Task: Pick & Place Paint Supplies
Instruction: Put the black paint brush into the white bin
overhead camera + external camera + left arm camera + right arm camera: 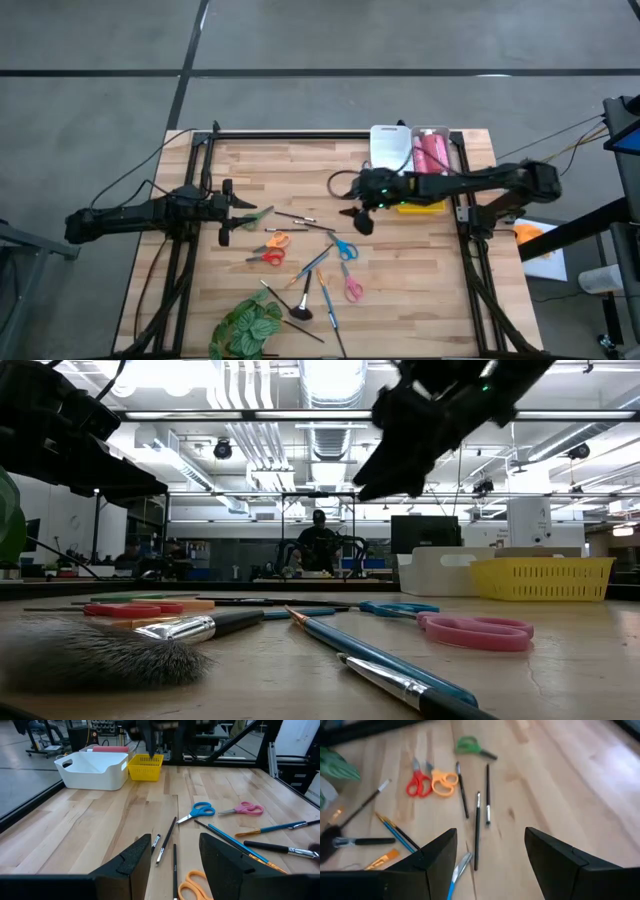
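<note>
Hovering above the middle of the wooden surface [400,280], the right gripper [360,218] hangs with its fingers apart and empty, and in its wrist view a cluster of thin dark brushes [479,815] lies directly ahead of the fingers, their long axes running roughly along the line of sight, so the fingers would straddle a handle crosswise. Beyond them lie the orange scissors [443,783], the red scissors [418,782] and the green scissors [471,746]. The left gripper [226,214] waits at the left side of the surface, fingers likewise apart and holding nothing, with the green scissors just beside it; judged from above, the right arm is nearer the brushes, while the left is nearer the green pair. The blue scissors [345,248] and pink scissors [352,288] lie toward the front with blue-handled brushes [326,296] and a wide soft-bristled brush [110,650]. The brushes are slim, round and smooth with metal ferrules, likely to roll; the scissors are flat, with glossy plastic loops. At the far edge stand a white bin [390,148], pink tubes [432,152] in a tray beside it, and a yellow mesh basket [145,766]. A leafy plant [246,326] sits at the front edge. The supplies on the surface appear not yet sorted.
</note>
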